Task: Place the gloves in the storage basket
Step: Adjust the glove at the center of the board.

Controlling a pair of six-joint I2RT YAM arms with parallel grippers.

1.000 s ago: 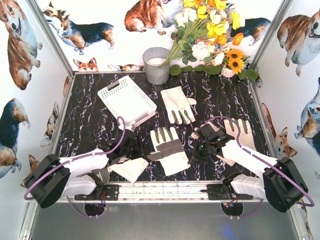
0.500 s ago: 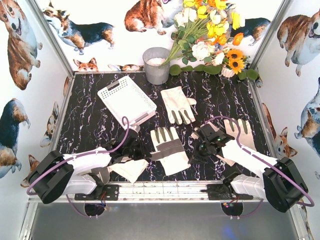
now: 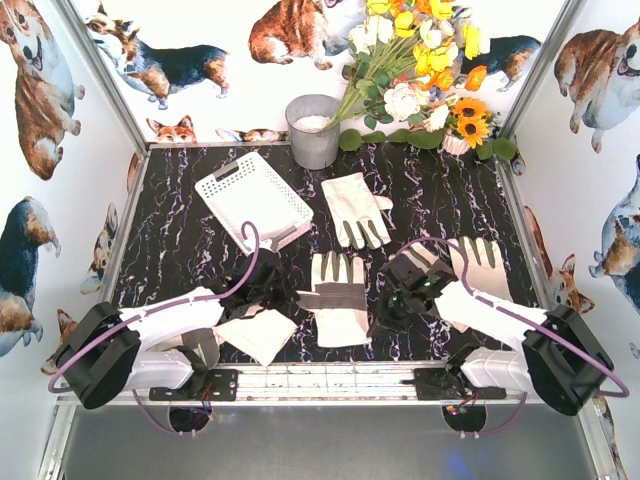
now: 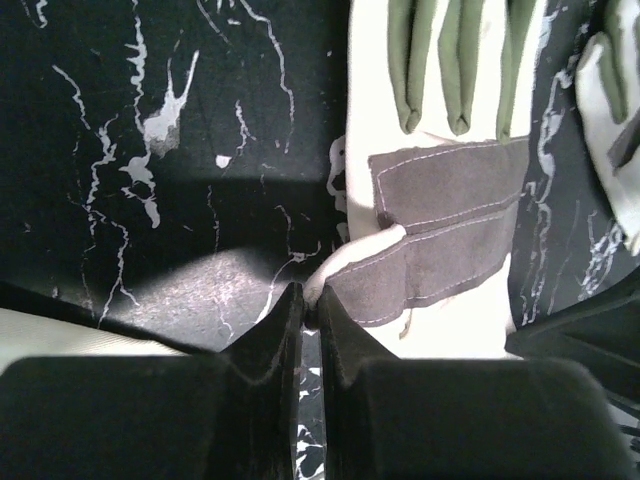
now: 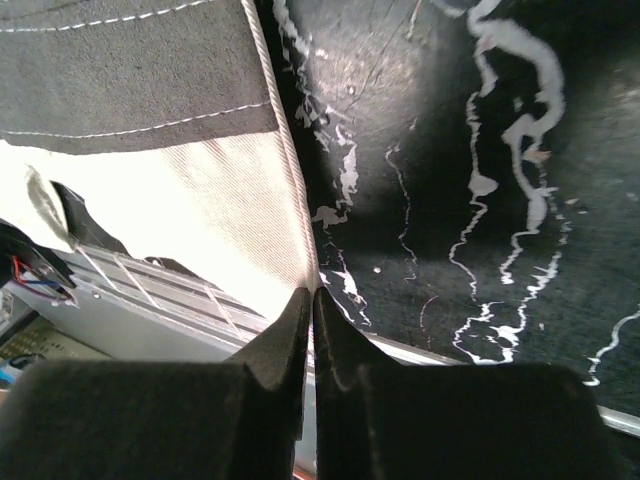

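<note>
Left gripper [image 4: 312,310] is closed almost to nothing on the thumb tip of the middle glove [image 3: 335,300]. Right gripper [image 5: 310,315] is pinched just as tight on the cream cuff edge on the opposite side. Both bites are thin, thumb tip and cuff edge only. The glove lies flat near the front of the table, and the basket [image 3: 215,186] is well apart at far left with nothing in it. Risks as I see them: if the arms pull apart or lift unevenly, one side pops out and the glove swings from the other. If it sags, the fingers catch the basket rim and shove the light basket. The near-left glove [image 3: 258,335] sits under my left arm and could get dragged, as could the right glove [image 3: 487,262] under my right arm
</note>
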